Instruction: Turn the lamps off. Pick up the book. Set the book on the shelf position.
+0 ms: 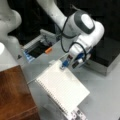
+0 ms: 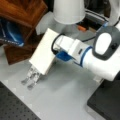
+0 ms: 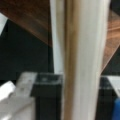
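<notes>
The book (image 1: 62, 87), a white ruled spiral-bound notebook, stands tilted over the grey table, its lower edge at a white perforated stand (image 1: 78, 115). My gripper (image 1: 64, 65) is shut on the book's upper edge. In a front view the book's plain back (image 2: 42, 52) shows, with the gripper (image 2: 57, 53) clamped on its side. In the wrist view the book (image 3: 82, 37) runs edge-on between the dark fingers (image 3: 46, 95). The cream-white lamp (image 2: 68, 11) stands behind the book. The reddish-brown shelf position (image 1: 12, 95) lies at a front view's lower left, and its top (image 2: 22, 10) shows again at upper left.
A black box with a silver base (image 1: 107, 53) sits right of the arm. An open tray with an orange item (image 1: 48, 50) is behind the book. A blue object (image 2: 10, 32) lies under the wooden top. A black perforated board (image 2: 15, 107) fills one lower corner.
</notes>
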You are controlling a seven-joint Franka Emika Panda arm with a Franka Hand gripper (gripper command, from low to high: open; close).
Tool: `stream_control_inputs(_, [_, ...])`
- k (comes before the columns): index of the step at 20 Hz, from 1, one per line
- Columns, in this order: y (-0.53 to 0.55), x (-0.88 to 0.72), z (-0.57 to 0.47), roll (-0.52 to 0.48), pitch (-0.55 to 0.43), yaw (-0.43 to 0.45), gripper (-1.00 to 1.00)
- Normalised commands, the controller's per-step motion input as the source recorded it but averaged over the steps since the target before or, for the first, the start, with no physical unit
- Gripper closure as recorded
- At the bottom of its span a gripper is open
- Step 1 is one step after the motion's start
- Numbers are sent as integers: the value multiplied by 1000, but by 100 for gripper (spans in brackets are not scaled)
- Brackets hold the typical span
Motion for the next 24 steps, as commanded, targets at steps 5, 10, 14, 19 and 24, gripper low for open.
stream_control_inputs(5, [56,354,584,-101,87,-129,100])
stream_control_inputs(10, [121,351,681,-129,89,-160,100])
stream_control_inputs(14, [177,365,762,-149,135,-197,100])
stream_control_inputs(19, [181,242,679,-158,144,-273,100])
stream_control_inputs(24, [42,-2,337,-176,118,-315,100])
